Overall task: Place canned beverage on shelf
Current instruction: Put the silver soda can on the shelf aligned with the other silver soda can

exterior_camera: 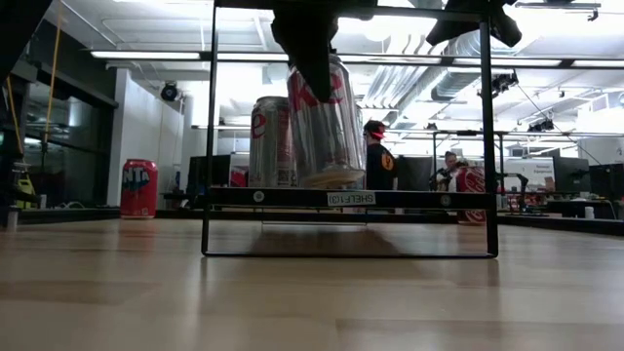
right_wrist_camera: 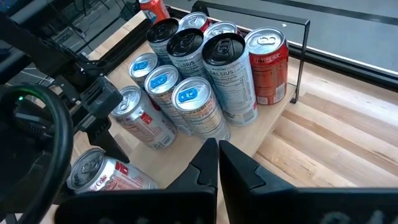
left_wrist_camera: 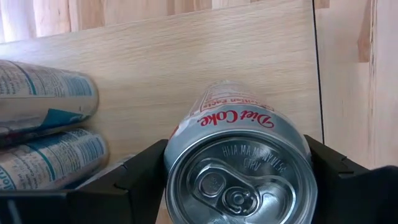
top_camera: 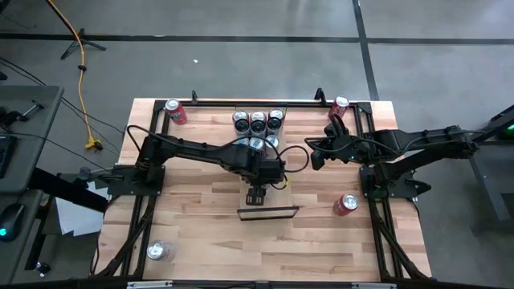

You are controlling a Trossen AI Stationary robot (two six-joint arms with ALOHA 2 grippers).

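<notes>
The shelf (top_camera: pixel 284 201) is a narrow pale board running from near to far at the table's middle, with black rails at its short ends (top_camera: pixel 267 213). The low view shows it end-on (exterior_camera: pixel 292 198). Several cans (top_camera: pixel 258 121) stand at its far half and also show in the right wrist view (right_wrist_camera: pixel 186 74). My left gripper (top_camera: pixel 255 194) is shut on a silver Diet Coke can (left_wrist_camera: pixel 239 143) over the shelf's near end. My right gripper (top_camera: pixel 315 156) is shut and empty (right_wrist_camera: pixel 218 163), right of the shelf. My left gripper pinches the Diet Coke can's upper side wall (left_wrist_camera: pixel 177 146) between its two fingers (left_wrist_camera: pixel 140 174), near the lid. The fingers come from above, pointing down along the can (exterior_camera: pixel 327 127). The can hangs tilted, its base close over the shelf board; whether it touches, I cannot tell.
Red cans stand at the table's far left (top_camera: pixel 174 111) and far right (top_camera: pixel 340 105) corners. Another red can (top_camera: pixel 347 204) is at the near right, and a silver can (top_camera: pixel 157 251) at the near left. People (exterior_camera: pixel 375 156) stand in the room behind.
</notes>
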